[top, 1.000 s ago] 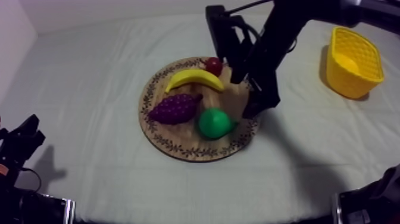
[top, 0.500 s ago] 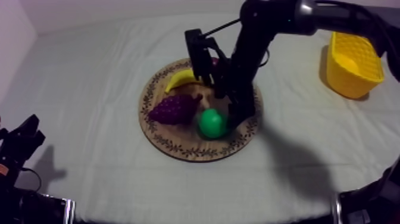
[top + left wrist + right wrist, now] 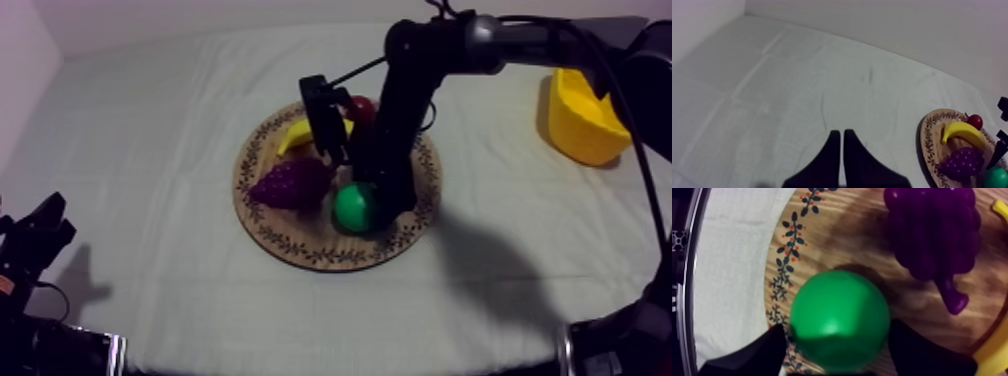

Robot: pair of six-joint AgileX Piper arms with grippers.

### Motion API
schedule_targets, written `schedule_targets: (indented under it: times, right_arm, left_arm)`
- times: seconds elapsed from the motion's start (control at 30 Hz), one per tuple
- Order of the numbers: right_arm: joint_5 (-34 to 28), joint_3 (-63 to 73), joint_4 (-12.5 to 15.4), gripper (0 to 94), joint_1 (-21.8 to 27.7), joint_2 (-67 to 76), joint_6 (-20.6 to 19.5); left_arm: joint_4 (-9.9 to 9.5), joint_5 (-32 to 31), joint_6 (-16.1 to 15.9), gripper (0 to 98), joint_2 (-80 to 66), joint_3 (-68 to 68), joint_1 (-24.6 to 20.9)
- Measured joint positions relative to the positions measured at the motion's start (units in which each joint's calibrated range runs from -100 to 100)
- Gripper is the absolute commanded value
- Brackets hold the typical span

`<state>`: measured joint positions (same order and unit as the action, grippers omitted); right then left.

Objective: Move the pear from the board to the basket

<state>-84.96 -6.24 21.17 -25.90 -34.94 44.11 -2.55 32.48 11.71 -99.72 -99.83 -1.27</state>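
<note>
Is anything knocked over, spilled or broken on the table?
No, nothing stands out. The banana, grapes, small red fruit and pear all lie on the wooden board, the yellow basket stands upright, and the right hand straddles the pear.

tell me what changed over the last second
The right gripper swung in from the board's basket-side edge and came down over the pear. Its open fingers now sit either side of the pear, which it has not lifted. The pear, banana, grapes, small red fruit, board, basket and the shut left gripper stayed put.
</note>
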Motion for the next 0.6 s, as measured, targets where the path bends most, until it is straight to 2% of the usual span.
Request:
schedule_targets:
  times: [0.23, 0.6]
  right_arm:
    - [-0.1, 1.12, 0.87, 43.9, -0.07, -0.53, 0.08]
    - [-2.96, 4.55, 0.87, 43.2, 3.73, 4.7, -0.42]
  left_arm:
    - [0.0, 0.0, 0.0, 0.1, 0.0, 0.0, 0.0]
    - [0.0, 0.0, 0.0, 0.1, 0.0, 0.0, 0.0]
